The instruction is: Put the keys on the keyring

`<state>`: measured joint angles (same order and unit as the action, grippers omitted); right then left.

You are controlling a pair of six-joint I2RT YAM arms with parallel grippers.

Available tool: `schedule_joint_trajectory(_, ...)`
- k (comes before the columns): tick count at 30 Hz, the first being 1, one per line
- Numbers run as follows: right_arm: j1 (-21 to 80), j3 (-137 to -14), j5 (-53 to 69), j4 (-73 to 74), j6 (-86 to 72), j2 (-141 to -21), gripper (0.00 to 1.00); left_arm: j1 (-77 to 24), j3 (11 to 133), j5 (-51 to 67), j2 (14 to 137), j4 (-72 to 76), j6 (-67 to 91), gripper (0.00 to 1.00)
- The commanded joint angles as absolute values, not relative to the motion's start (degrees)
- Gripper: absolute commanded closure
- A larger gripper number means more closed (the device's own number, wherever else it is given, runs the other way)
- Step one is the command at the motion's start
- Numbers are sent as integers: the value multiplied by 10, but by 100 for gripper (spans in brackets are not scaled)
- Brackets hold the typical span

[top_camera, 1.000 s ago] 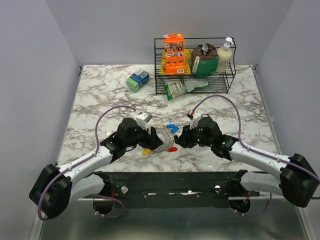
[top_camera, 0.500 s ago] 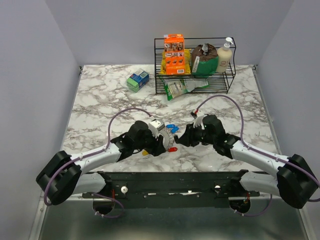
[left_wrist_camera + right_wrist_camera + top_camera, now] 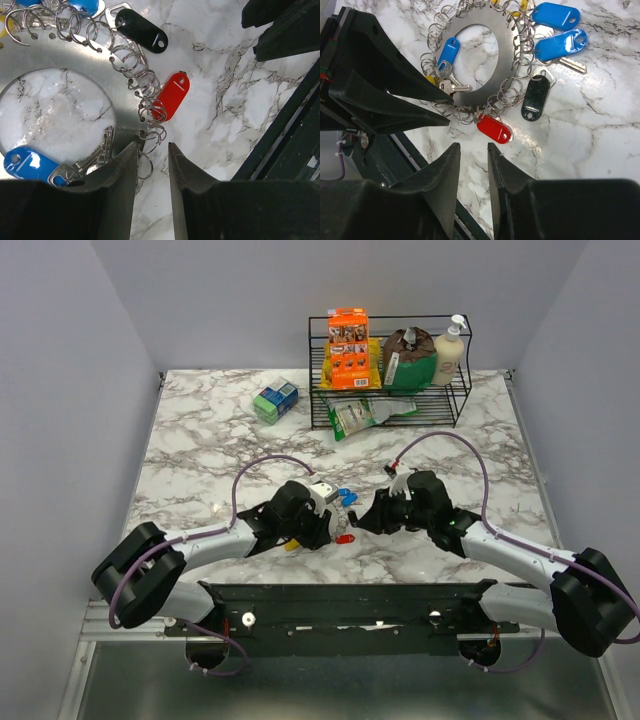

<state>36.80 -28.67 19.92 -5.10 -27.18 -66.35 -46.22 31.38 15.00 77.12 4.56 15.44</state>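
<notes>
The keyring (image 3: 60, 55) is a flat silver disc with a hole, rimmed with many small wire loops; it lies on the marble and also shows in the right wrist view (image 3: 487, 97). Keys with a red head (image 3: 171, 95), black head (image 3: 141, 30) and blue head (image 3: 25, 164) lie at its rim. The right wrist view shows the red head (image 3: 495, 129), black head (image 3: 535, 95), three blue heads (image 3: 555, 15) and some yellow ones (image 3: 431, 79). My left gripper (image 3: 153, 147) is slightly open at the disc's edge, one loop beside its left finger. My right gripper (image 3: 473, 146) is slightly open and empty, just short of the red head.
A black wire rack (image 3: 390, 390) at the back holds an orange box, a brown bag and a soap bottle. A green packet (image 3: 362, 415) lies under it. A green and blue box (image 3: 275, 400) sits back left. A black rail (image 3: 340, 595) runs along the near edge.
My left arm has come down and turned, so its gripper now covers the keyring's near left rim. The right gripper has hardly moved.
</notes>
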Motion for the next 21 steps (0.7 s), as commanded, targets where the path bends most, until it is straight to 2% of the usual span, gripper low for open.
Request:
schedule_joint_trajectory(1,363,-280,212,-63,-276,-660,63,-468,331,134,779,41,143,61)
schedule_joint_trajectory(16,361,-277,218,-69,-280,-665,63,-486,352,104,812,17,140,59)
schedule_joint_trajectory(21,359,-275,220,-70,-282,-664,63,-501,372,75,838,3,136,68)
